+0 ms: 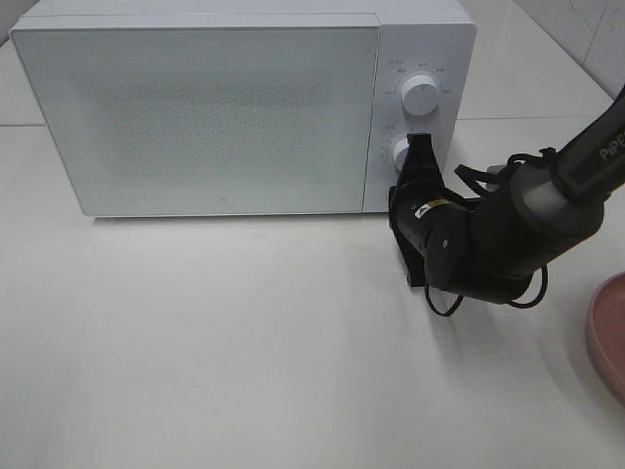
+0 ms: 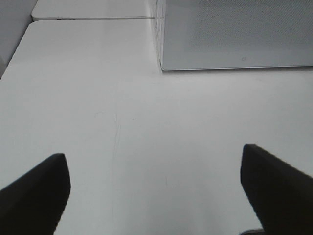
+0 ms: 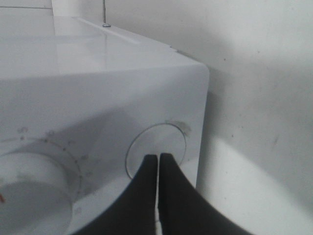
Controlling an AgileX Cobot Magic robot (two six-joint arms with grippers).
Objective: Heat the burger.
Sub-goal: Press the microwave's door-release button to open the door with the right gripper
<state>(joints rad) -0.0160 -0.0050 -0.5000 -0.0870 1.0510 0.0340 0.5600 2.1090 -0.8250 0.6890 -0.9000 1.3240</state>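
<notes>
On the white table (image 1: 195,342) the microwave (image 1: 195,107) stands closed, burger unseen; the shut right gripper (image 1: 422,145) touches its lower button (image 1: 397,152), the left gripper (image 2: 152,152) gapes empty: door opening apparently pending.

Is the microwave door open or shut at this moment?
Shut. The microwave door lies flush against the body beside the control panel in the high view; its frosted front hides whatever is inside.

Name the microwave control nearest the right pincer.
The lower button. The right pincer, shut, has its tips right at it and partly hides it, while the upper dial stands clear above, fully in view.
</notes>
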